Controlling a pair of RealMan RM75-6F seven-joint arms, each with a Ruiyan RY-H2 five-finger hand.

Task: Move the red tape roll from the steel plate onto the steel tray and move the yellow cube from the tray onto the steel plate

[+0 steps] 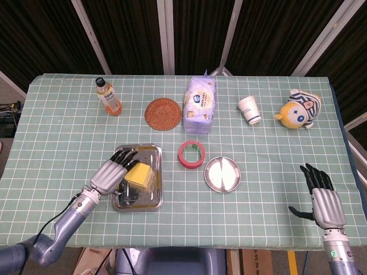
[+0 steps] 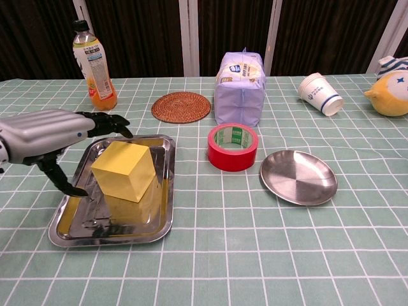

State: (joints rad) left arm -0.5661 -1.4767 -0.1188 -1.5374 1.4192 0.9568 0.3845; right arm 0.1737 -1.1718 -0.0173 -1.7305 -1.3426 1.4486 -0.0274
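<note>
Cube: we see the yellow cube [image 2: 124, 169] sitting in the steel tray [image 2: 70, 231], toward its far half, resting on one flat face with a corner turned toward the chest camera.
Tape: the red tape roll [image 2: 233, 147] lies flat on the desk [image 2: 255, 255] just beside the round steel plate [image 2: 298, 176], not on it as far as we can tell.
Left hand: our left hand [image 2: 48, 134] hovers over the tray's left edge, fingers spread and holding nothing; the dark fingertips [image 1: 125, 154] reach over the cube's far-left side and the thumb hangs low beside it. We cannot tell whether any finger touches the cube.
Right hand: our right hand [image 1: 325, 203] hovers open and empty near the desk's near right corner, well apart from the plate.
How the cube handles: we judge it light and stiff, with smooth matte faces that give a fair grip.
Where to hold the cube: two opposite vertical faces, thumb on one, fingers on the other, above the tray's lip.
How the tape handles: rigid and light; we judge a pinch through the hole and over the outer wall is safest.
Risk: the shiny tray may slide if we push the cube sideways.
</note>
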